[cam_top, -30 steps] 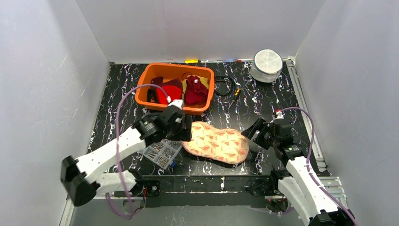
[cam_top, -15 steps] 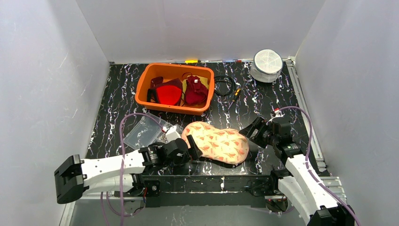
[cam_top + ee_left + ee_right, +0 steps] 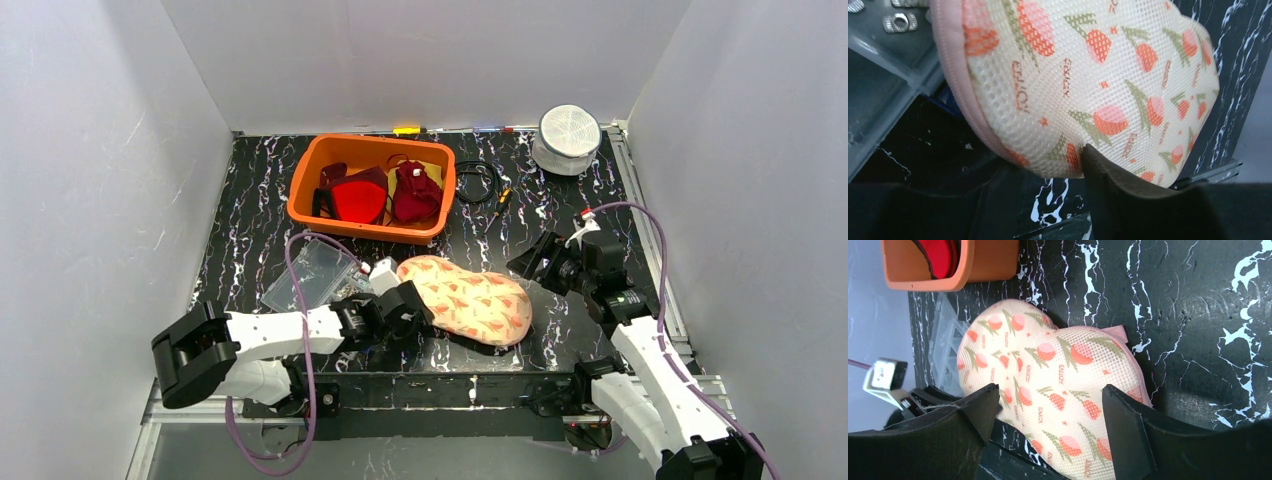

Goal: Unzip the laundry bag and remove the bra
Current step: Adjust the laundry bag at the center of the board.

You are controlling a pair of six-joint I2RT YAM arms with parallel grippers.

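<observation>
Laundry bag: lies flat on the tabletop, near the front edge, between the two arms.
Left hand: released, fingers spread. We see one fingertip touching the mesh at the bag's left end.
Right hand: released, fingers wide apart, by the bag's right end.
Orange bin: behind the bag, with red garments inside.

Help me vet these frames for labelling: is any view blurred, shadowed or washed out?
Top external: evenly lit, sharp, laundry bag clear. Left wrist: mesh crisp, left hand's fingers dark, soft-edged. Right wrist: sharp, no glare on the table.
</observation>
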